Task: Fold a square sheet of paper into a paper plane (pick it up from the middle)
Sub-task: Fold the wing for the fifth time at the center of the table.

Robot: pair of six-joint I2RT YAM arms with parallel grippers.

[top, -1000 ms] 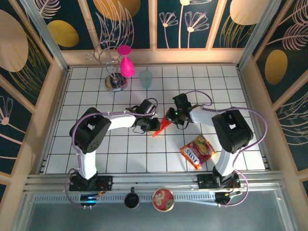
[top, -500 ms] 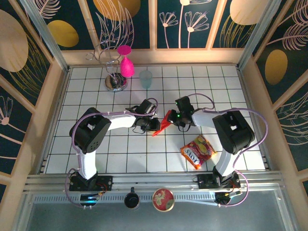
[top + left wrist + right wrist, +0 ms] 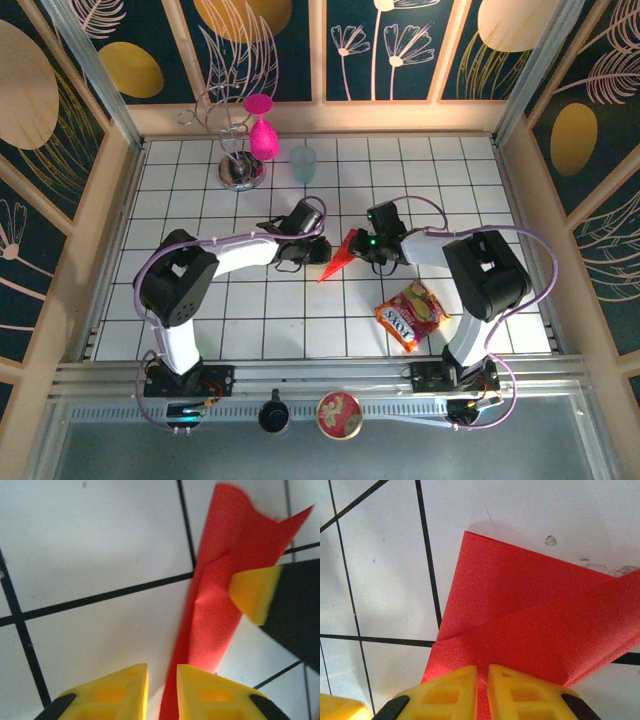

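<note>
Paper plane (image 3: 338, 256), half-folded red sheet, is between both grippers: right gripper (image 3: 481, 690) clenched on its wide end, left gripper (image 3: 162, 692) just off the narrow tip. Looks mid-crease; next it probably needs pressing flat. One red sheet, one snack packet (image 3: 411, 314) just beside it, two arms.

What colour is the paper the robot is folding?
Bright red, plain with no pattern. The paper shows best in the right wrist view.

A white tabletop (image 3: 200, 190) ruled with a black grid sits in a pale wooden frame (image 3: 110, 200). Dark floral wall panels (image 3: 385, 45) with gold ovals surround it.
</note>
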